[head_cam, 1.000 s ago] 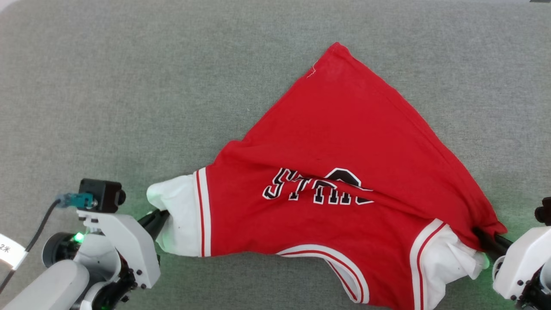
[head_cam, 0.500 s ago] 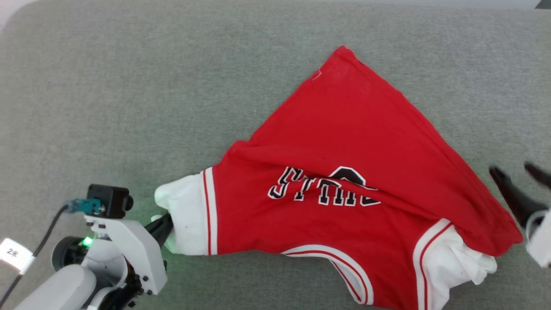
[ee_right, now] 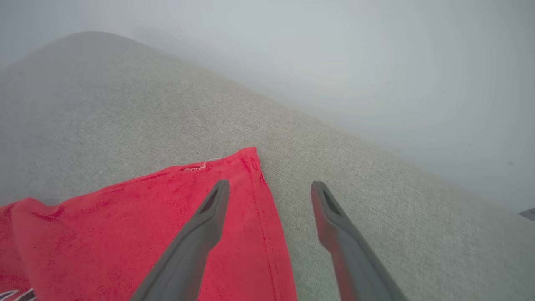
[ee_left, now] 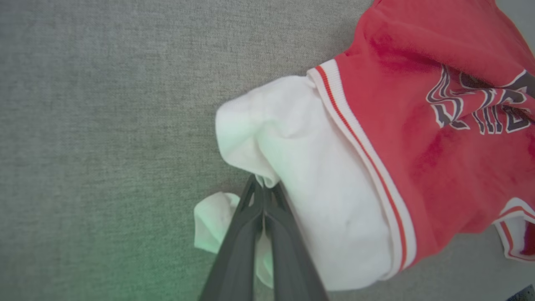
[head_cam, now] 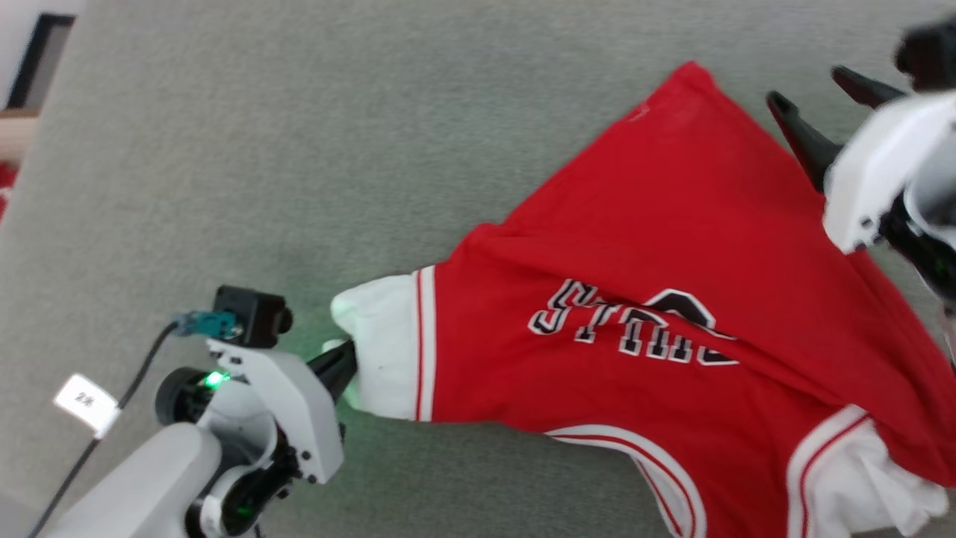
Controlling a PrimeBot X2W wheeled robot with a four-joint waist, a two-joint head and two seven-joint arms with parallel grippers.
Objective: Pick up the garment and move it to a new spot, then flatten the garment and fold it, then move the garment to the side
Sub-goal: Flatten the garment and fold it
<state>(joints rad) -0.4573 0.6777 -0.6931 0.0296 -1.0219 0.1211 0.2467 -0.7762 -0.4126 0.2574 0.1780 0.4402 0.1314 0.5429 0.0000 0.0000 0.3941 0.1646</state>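
Note:
The garment (head_cam: 672, 246), a red jersey with white sleeves and black white-outlined lettering, lies spread and creased on the grey surface. Its far hem corner (ee_right: 246, 154) points away from me. My left gripper (head_cam: 345, 366) is shut on the bunched white left sleeve (ee_left: 301, 167); in the left wrist view the left gripper (ee_left: 263, 188) has its fingers pressed together on a fold of it. My right gripper (head_cam: 806, 86) hovers open over the jersey's far right edge, holding nothing. In the right wrist view the right gripper (ee_right: 271, 184) straddles the garment's (ee_right: 167, 217) side hem just short of that corner.
The grey fabric surface (head_cam: 299, 149) stretches wide to the left and beyond the jersey. Its left edge, with a dark object (head_cam: 45, 45) past it, shows at the upper left. A pale wall (ee_right: 376, 62) rises behind the far edge. The crumpled right sleeve (head_cam: 859, 478) lies loose at the lower right.
My right gripper has let go of the right sleeve, opened, and travelled up toward the far hem corner. The head camera has shifted. The left gripper keeps its hold.

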